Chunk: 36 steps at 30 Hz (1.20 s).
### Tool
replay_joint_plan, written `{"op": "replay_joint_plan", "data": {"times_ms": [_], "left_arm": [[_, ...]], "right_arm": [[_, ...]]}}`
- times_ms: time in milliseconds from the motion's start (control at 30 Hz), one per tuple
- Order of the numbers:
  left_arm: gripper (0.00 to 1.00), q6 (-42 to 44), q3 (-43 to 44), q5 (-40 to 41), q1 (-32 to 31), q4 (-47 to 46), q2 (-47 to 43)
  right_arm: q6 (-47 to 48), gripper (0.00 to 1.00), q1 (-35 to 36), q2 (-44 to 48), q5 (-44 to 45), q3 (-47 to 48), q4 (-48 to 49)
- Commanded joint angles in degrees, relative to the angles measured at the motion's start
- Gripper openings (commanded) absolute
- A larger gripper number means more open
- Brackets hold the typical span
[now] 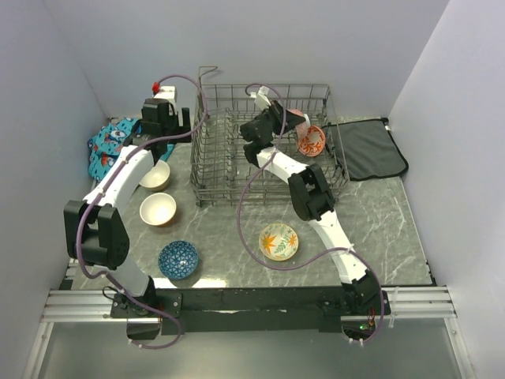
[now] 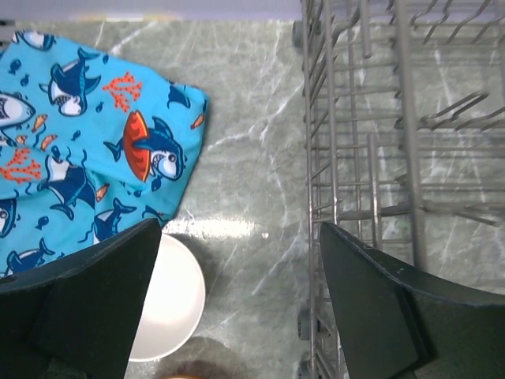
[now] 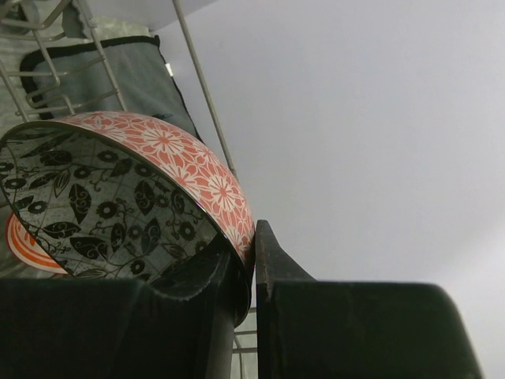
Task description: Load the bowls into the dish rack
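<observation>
Desk (image 1: pixel 379 229): grey marbled top; we find on it the rack, four loose bowls, a cloth and a mat.
Dish rack (image 1: pixel 217 170): grey wire basket at upper centre of the top view, standing flat on the desk.
Right hand (image 3: pixel 254 237): inside the right end of the rack. We record it clamped tight on the rim of the flowered bowl, one finger inside the bowl and the other outside.
Flowered bowl (image 3: pixel 201 170): orange-red flowers outside, black leaves on a pale ground inside. It is held tilted on edge above the rack wires. In the top view the hand hides most of it.
Orange bowl (image 1: pixel 312 140): tilted among the wires at the rack's right end, just beside the right hand.
Left hand (image 2: pixel 241 230): fingers spread wide, nothing between them. We see it hovering over bare desk, between the cloth and the rack's left wall.
Cream bowl (image 1: pixel 158 209): left centre of the top view, open side up.
Second cream bowl (image 1: pixel 155 175): just above the first, partly under the left arm. The left wrist view shows a white rim at its lower left, beside one finger.
Blue bowl (image 1: pixel 178 259): lower left, near the desk's front edge, upright.
Leaf bowl (image 1: pixel 278 241): cream with orange leaves, lower centre, just left of the right arm, upright.
Shark cloth (image 1: pixel 110 146): bright blue, crumpled at the left edge, above the cream bowls.
Mat (image 1: pixel 367 150): flat, dark grey, upper right, just beside the rack.
</observation>
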State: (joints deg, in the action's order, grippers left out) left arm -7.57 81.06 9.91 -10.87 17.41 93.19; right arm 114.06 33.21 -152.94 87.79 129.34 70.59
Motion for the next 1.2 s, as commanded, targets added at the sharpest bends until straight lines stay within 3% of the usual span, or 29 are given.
{"op": "replay_joint_plan", "data": {"times_ms": [0, 233, 367, 567, 667, 767, 867, 1067, 1167], "left_arm": [[0.89, -0.2, 4.2, -3.8, -2.0, -4.3, -4.2], [0.9, -1.8, 9.0, -7.1, -2.0, -4.4, -7.0], [0.9, -7.5, 12.7, -11.0, -2.0, -2.1, -7.6], [0.89, -23.0, 12.4, -33.5, -1.8, -9.5, -10.1], [0.86, -34.4, 6.3, -41.5, -1.7, -19.8, -12.2], [0.84, -41.4, 3.0, -44.6, -1.7, -22.9, -13.6], [0.84, -40.2, 1.3, -44.5, -1.8, -22.3, -16.2], [0.87, -23.6, -0.9, -41.3, -1.8, -11.0, -22.8], [0.87, -14.8, -1.7, -40.0, -2.2, -2.8, -27.2]], "right_arm": [[-0.7, 0.0, 1.9, 9.6, 12.7, 3.6, 8.0], [2.1, 0.0, 2.7, 19.2, 12.7, 1.8, 11.9], [6.5, 0.0, 2.3, 23.7, 12.6, 1.3, 16.3], [11.4, 0.0, 1.0, 30.0, 12.7, 0.3, 24.2], [12.8, 0.0, 0.5, 33.1, 12.7, -3.6, 24.9], [22.9, 0.0, 0.8, 34.5, 12.8, -4.8, 29.7], [27.9, 0.0, 0.3, 36.6, 12.7, -6.0, 29.6], [27.4, 0.0, 0.4, 40.7, 12.8, -10.6, 29.7], [30.2, 0.0, 0.8, 37.8, 12.7, -3.6, 29.5]]}}
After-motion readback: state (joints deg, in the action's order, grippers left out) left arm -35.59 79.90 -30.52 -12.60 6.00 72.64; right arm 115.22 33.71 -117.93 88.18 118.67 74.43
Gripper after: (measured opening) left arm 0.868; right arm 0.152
